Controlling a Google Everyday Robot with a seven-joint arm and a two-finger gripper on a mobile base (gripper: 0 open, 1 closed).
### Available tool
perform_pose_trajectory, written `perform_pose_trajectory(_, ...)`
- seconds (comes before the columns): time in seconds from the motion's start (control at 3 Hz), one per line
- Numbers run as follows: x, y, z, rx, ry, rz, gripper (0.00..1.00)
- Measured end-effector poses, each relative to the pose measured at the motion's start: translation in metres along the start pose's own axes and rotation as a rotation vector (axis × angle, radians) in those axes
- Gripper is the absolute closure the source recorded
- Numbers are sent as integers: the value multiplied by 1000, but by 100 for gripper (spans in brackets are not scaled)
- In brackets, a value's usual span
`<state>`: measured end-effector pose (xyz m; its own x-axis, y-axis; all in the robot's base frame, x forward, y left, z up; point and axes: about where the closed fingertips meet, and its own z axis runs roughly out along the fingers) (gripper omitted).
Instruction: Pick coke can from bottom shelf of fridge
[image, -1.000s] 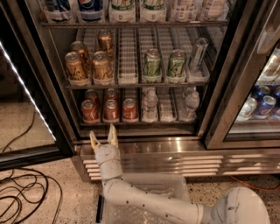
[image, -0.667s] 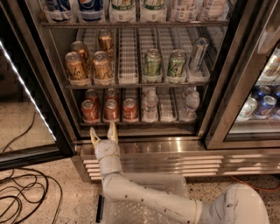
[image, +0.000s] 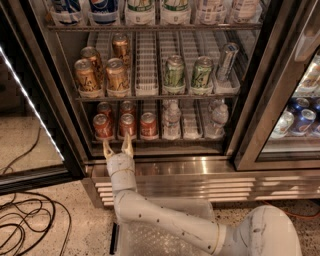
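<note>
The fridge (image: 165, 170) stands open in front of me, with black door frames and a steel louvred base. Its bottom shelf (image: 160, 141) holds several red coke cans at the left. The front three stand in a row: left (image: 101, 126), middle (image: 127, 125) and right (image: 148, 125). My gripper (image: 117, 148) is open, fingers pointing level into the fridge, just below the shelf's front rail. It sits under the gap between the left and middle cans and touches none.
Gold-brown cans (image: 116, 76) and green cans (image: 175, 72) stand on the rack above. Clear water bottles (image: 171, 120) stand right of the coke cans. The open glass door (image: 35, 115) hangs at left. Black cables (image: 25, 225) lie on the floor.
The gripper has crept slightly up toward the bottom shelf rail. Its fingers stay open.
</note>
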<state>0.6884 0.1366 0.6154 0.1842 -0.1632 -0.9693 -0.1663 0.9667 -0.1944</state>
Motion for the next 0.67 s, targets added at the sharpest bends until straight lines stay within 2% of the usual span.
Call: perform_pose_trajectory(0.67, 6, -5, 13, 69, 14, 39, 43)
